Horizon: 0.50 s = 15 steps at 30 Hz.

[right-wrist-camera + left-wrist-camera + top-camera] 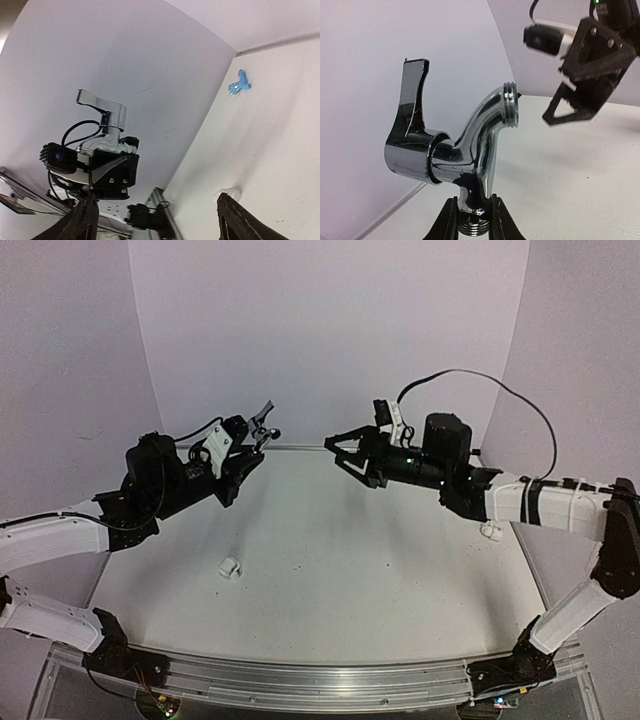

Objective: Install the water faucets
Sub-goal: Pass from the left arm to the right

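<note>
The silver metal water faucet stands upright in my left gripper, whose jaws are shut on its neck just above the threaded stub; its lever points up and its threaded spout faces right. From above, this faucet is held in the air at the back left by my left gripper. My right gripper hovers a short gap to its right, open and empty, its tips facing the faucet. Seen from the right wrist, the right gripper is spread wide, with the silver faucet beyond it. The blue water faucet lies on the table near the back wall.
One small white fitting lies on the white table at front left. Another fitting lies by the right arm near the right edge. White walls close in the back and sides. An aluminium rail runs along the near edge.
</note>
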Each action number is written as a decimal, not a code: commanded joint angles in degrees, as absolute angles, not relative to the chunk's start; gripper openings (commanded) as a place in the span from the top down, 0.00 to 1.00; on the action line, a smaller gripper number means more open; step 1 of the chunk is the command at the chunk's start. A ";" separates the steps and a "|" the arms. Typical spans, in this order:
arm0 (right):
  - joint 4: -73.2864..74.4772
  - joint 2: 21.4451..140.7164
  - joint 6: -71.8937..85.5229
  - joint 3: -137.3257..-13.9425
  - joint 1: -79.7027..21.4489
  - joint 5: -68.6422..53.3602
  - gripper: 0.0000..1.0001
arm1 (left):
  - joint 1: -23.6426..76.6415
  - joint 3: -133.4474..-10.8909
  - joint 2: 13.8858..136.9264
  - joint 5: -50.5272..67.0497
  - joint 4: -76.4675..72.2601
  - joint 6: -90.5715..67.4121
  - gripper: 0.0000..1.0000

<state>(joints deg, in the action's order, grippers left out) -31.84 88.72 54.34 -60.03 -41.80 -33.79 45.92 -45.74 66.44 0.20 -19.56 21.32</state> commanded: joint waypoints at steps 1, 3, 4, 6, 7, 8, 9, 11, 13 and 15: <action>3.96 88.51 28.93 -76.30 -42.48 -31.06 0.18 | 46.95 -49.19 63.74 -7.11 -9.39 25.44 1.00; 10.14 92.36 29.67 -82.57 -42.61 -33.89 0.19 | 47.28 -49.93 64.31 -7.97 -7.84 25.49 1.00; 11.31 93.95 30.41 -85.19 -42.76 -35.21 0.19 | 47.54 -50.27 64.56 -8.35 -7.30 25.54 1.00; 11.63 95.84 31.84 -88.40 -43.55 -36.28 0.20 | 48.00 -51.24 65.65 -9.25 -6.67 25.61 1.00; 11.85 97.05 32.35 -89.95 -44.17 -36.52 0.20 | 48.24 -51.67 66.30 -9.59 -6.29 25.75 1.00; 11.95 98.30 32.91 -91.59 -44.47 -37.16 0.21 | 48.38 -52.16 66.80 -9.73 -5.84 25.97 1.00; 12.04 99.33 33.50 -92.88 -44.72 -38.42 0.21 | 48.59 -52.49 67.44 -9.76 -5.42 26.24 1.00; 12.32 101.46 34.04 -94.89 -45.27 -40.09 0.23 | 49.01 -53.17 68.71 -9.83 -4.78 26.74 1.00; 12.73 103.08 34.30 -96.28 -45.54 -40.32 0.26 | 49.52 -53.54 69.52 -9.86 -4.42 27.10 1.00; 12.90 104.37 34.50 -97.37 -45.67 -40.99 0.32 | 49.92 -53.78 70.22 -9.75 -4.26 27.16 1.00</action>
